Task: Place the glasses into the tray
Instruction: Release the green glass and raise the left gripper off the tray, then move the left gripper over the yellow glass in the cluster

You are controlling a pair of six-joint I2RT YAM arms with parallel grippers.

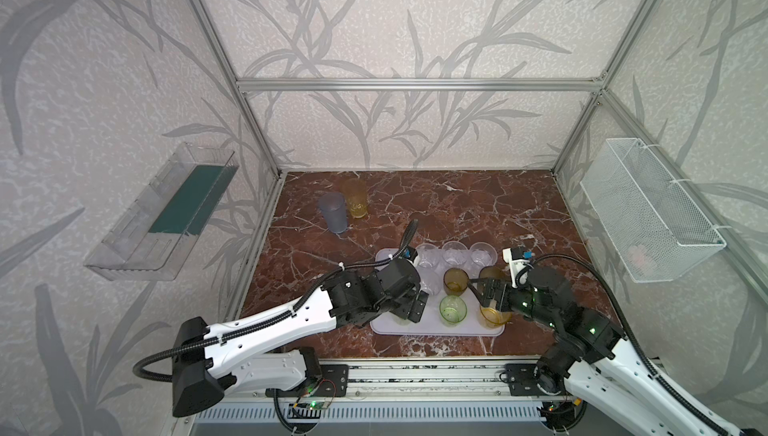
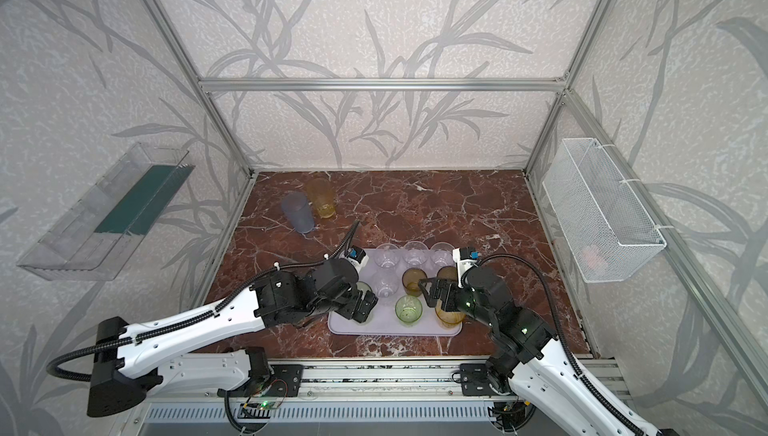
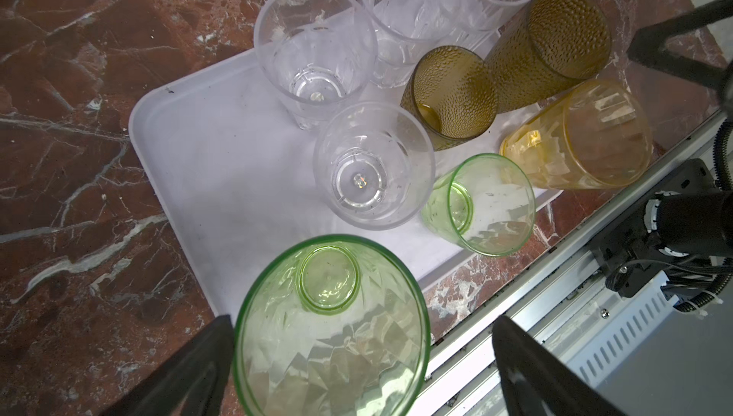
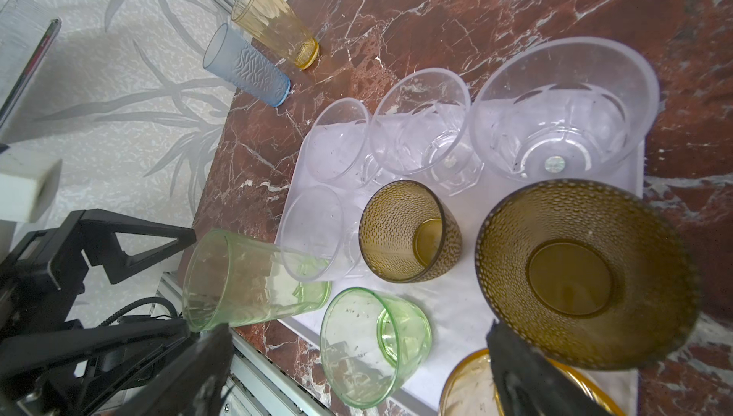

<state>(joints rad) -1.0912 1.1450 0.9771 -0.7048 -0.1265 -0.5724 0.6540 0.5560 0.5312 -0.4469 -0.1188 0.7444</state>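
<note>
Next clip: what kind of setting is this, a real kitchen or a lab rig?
Most likely a lab test cell, not a real kitchen: an aluminium frame holds leaf-patterned wall panels around a marble-look tabletop, and a left arm and right arm are mounted on a rail at its front edge.
</note>
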